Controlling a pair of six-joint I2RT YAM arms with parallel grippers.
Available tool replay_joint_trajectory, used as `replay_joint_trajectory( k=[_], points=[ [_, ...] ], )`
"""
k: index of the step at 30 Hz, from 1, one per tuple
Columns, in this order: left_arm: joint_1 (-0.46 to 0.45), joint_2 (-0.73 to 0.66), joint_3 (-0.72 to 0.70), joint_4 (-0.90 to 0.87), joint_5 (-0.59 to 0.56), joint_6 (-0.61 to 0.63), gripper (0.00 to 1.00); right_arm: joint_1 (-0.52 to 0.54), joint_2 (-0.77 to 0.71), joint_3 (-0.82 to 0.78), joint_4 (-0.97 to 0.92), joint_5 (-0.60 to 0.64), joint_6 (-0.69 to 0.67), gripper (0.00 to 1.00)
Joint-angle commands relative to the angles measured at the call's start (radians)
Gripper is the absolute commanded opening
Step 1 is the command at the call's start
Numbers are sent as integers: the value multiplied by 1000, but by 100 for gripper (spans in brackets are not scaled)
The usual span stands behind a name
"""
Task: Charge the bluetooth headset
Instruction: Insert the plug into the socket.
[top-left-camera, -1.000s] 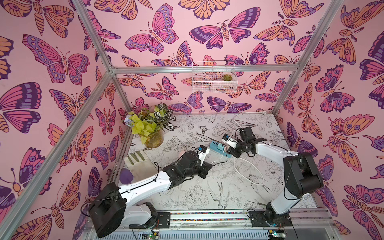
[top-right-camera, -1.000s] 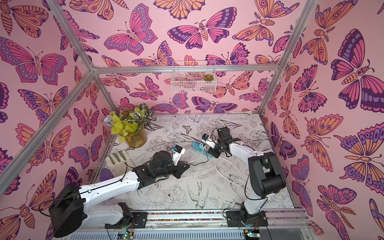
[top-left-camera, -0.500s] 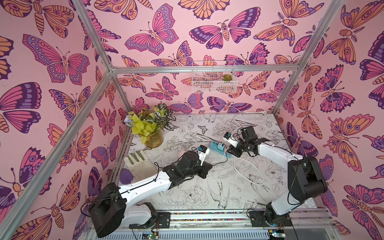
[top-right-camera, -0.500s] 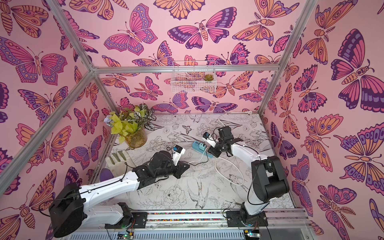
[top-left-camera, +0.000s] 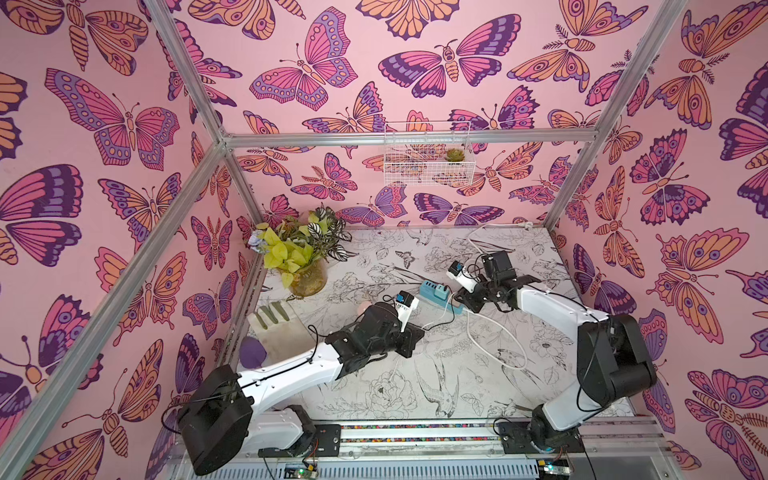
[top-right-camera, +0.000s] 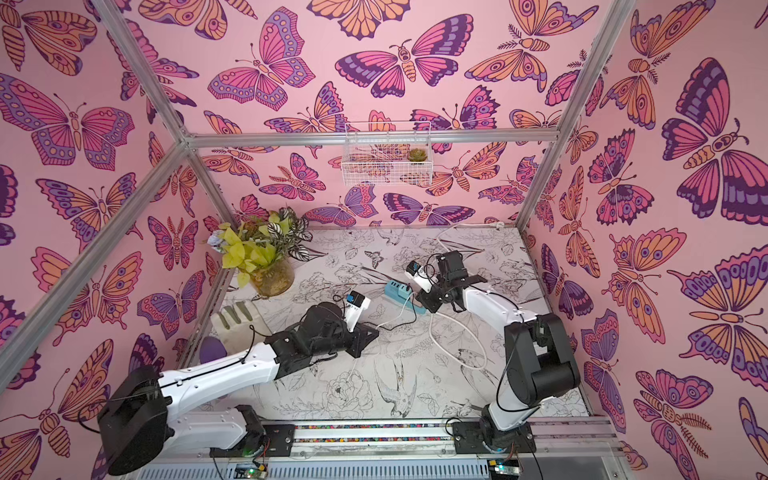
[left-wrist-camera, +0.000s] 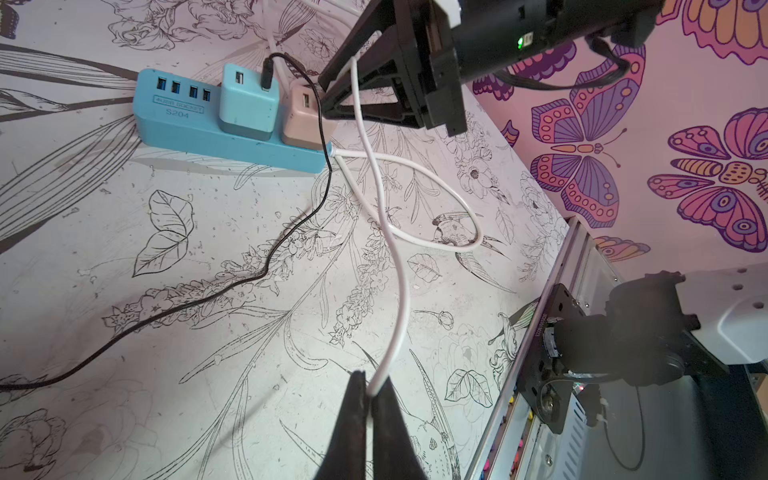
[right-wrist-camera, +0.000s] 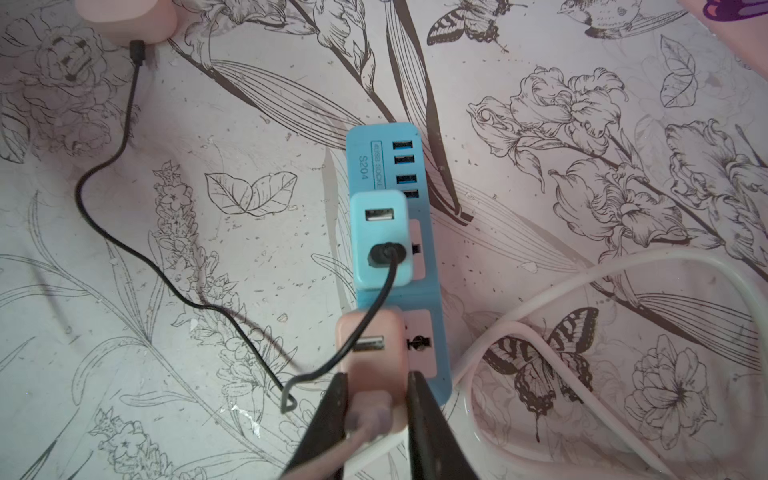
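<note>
The left arm (top-left-camera: 291, 370) stretches low over the surface (top-left-camera: 457, 374), its tool (left-wrist-camera: 370, 386) pinching the white cable (left-wrist-camera: 401, 299). The right arm (top-left-camera: 552, 303) bends down over the power strip (right-wrist-camera: 428, 295), its tool (right-wrist-camera: 376, 382) closing around the white cable's end by the pink adapter (right-wrist-camera: 386, 328). The headset (right-wrist-camera: 120, 20) (pink, mostly cropped) lies near the left wrist.

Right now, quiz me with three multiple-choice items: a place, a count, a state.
1. The thin black cable plugs into: A the light blue cube adapter; B the pink cube adapter; C nothing.
2. USB ports on the flat blue plastic power strip: A two; B four; C six.
3. The left tool is: A open; B shut on the thin white cable; C shut on the black cable.
A, its plug sits there; B, four slots show; B, the tips pinch it.
</note>
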Motion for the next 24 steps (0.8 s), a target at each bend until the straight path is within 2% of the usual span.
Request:
replay_joint_trajectory(
  k=[1,24],
  points=[
    [-4,-18,-16,20,11,5,0,-7,47,8,-36,50,14,22],
    [-4,2,3,21,26,17,0,-7,73,-9,-131,151,54,21]
  ],
)
